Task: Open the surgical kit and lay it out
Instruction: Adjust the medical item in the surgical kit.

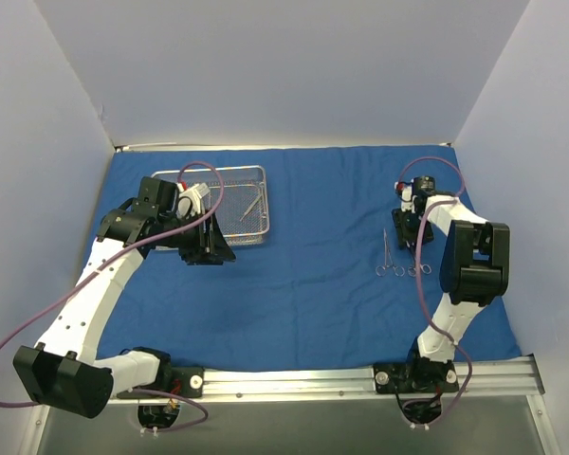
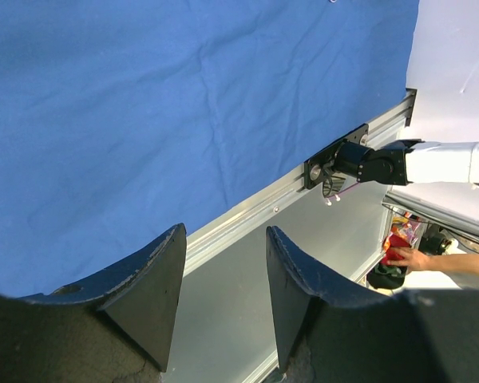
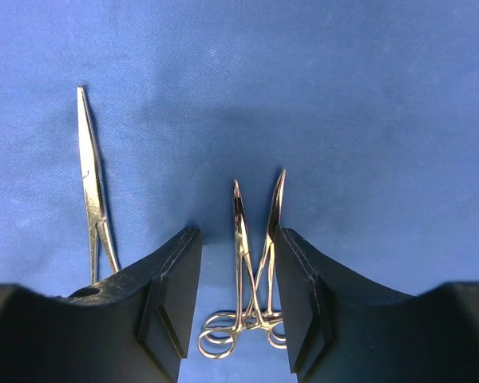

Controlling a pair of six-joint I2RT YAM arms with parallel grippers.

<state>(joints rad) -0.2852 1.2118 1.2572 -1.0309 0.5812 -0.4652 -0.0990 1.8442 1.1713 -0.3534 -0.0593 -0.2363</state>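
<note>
The royal-blue cloth wrap [image 1: 313, 284] lies spread flat over the table. The silver wire-mesh tray [image 1: 264, 204] sits on it at the back left, with one thin instrument [image 1: 250, 207] inside. My left gripper [image 1: 213, 251] is at the tray's near edge; in the left wrist view it [image 2: 225, 231] is open and empty. My right gripper [image 1: 408, 229] hovers over instruments on the cloth at the right. In the right wrist view it [image 3: 237, 235] is open, its fingers either side of two crossed ring-handled instruments [image 3: 255, 263]. A longer instrument [image 3: 92, 183] lies to their left.
White walls enclose the table on three sides. A metal rail [image 1: 294, 381] runs along the near edge and carries both arm bases. The long instrument [image 1: 385, 252] and the crossed pair [image 1: 415, 270] lie close together right of centre.
</note>
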